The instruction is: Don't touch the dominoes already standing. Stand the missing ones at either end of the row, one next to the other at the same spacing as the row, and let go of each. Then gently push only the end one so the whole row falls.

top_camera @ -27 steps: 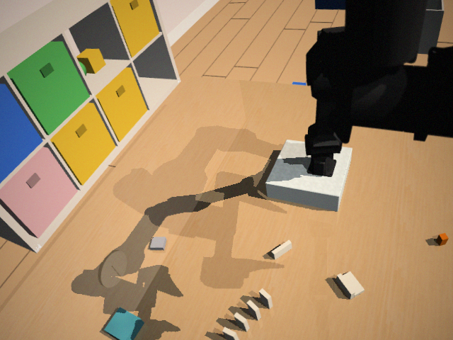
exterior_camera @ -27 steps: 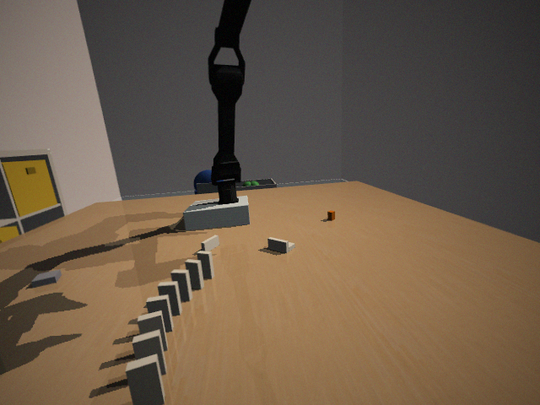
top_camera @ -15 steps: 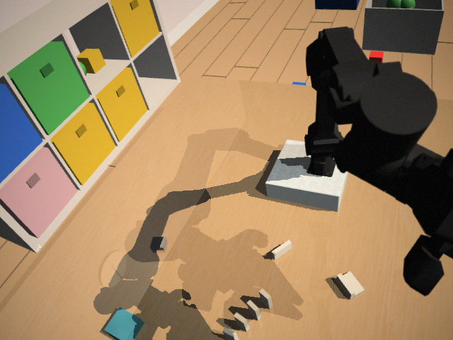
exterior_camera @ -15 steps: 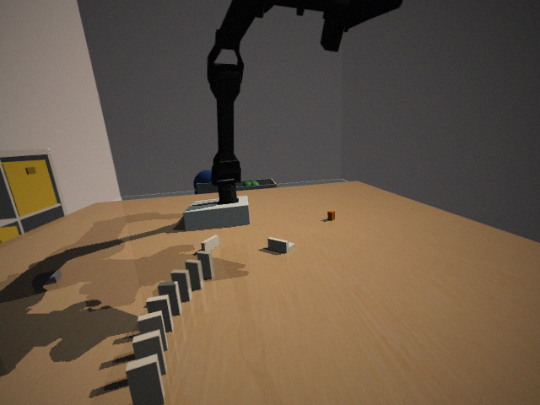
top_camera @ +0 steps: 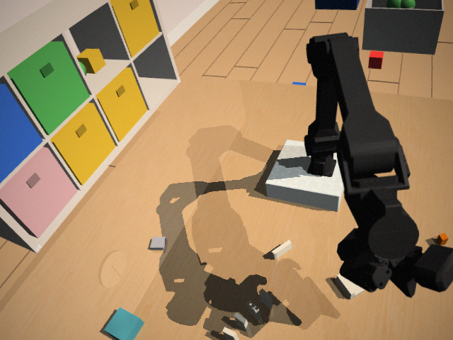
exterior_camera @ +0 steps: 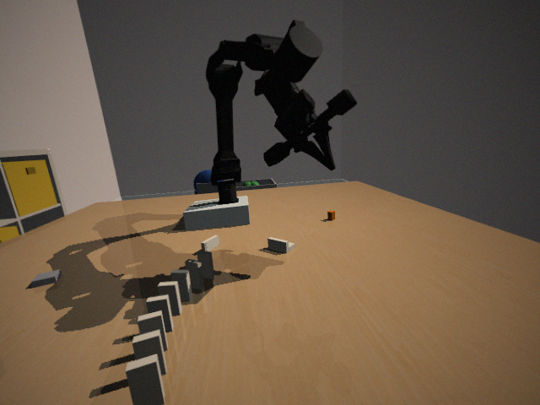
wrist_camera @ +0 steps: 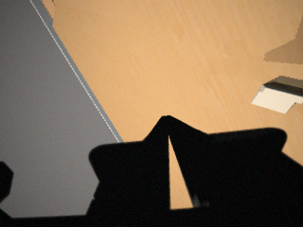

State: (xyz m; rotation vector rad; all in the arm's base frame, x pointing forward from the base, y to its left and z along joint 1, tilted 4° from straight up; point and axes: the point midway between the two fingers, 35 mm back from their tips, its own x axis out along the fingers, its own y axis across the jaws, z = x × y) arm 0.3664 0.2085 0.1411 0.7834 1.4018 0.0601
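Note:
Several pale dominoes [exterior_camera: 146,380] [top_camera: 241,321] stand upright in a row; the arm's shadow covers its far end in the exterior view. A loose cream domino [top_camera: 281,249] [exterior_camera: 210,243] lies on the table beyond the row's far end. Another loose cream piece [top_camera: 349,287] [exterior_camera: 278,245] [wrist_camera: 278,100] lies to the right, partly behind the arm in the top view; whether it is one domino or two touching I cannot tell. My gripper [top_camera: 410,294] [exterior_camera: 333,168] [wrist_camera: 166,119] is shut and empty, high above the table, right of the row, its fingertips together.
A lilac-grey block [top_camera: 158,243] [exterior_camera: 45,278] and a teal block [top_camera: 124,324] lie left of the row. A small orange block [top_camera: 442,239] [exterior_camera: 331,215] is at the right. The arm's pale base [top_camera: 299,190] [exterior_camera: 218,218] stands behind. Shelves with bins [top_camera: 82,142] line the left.

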